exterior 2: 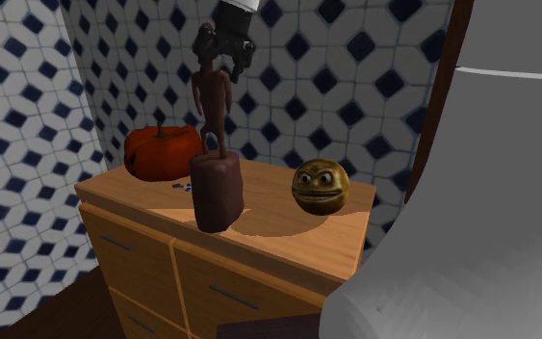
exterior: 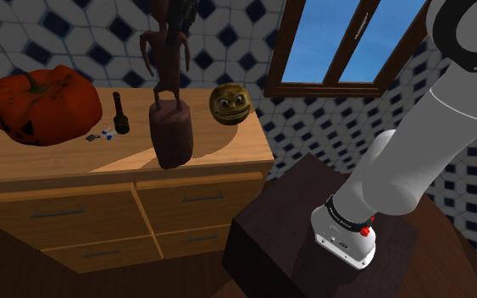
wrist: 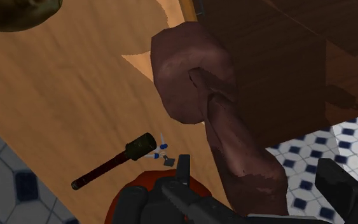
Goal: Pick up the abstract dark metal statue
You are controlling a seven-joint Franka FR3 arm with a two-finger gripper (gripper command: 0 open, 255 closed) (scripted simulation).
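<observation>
We are working over the wooden dresser, where the tall reddish-brown statue is standing near the drawer-side edge. The black gripper is sitting about the statue's head, and we cannot tell whether it is clamping or merely wide around it. We are judging this the grasp step: next, a confirmed squeeze, then a straight lift.

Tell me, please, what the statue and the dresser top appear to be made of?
The statue is mottled reddish-brown and matte, with no glint; it might be rusted metal or clay, and the look leaves that open. The dresser top looks like light wood, with faint grain streaks and a smooth satin finish.
</observation>
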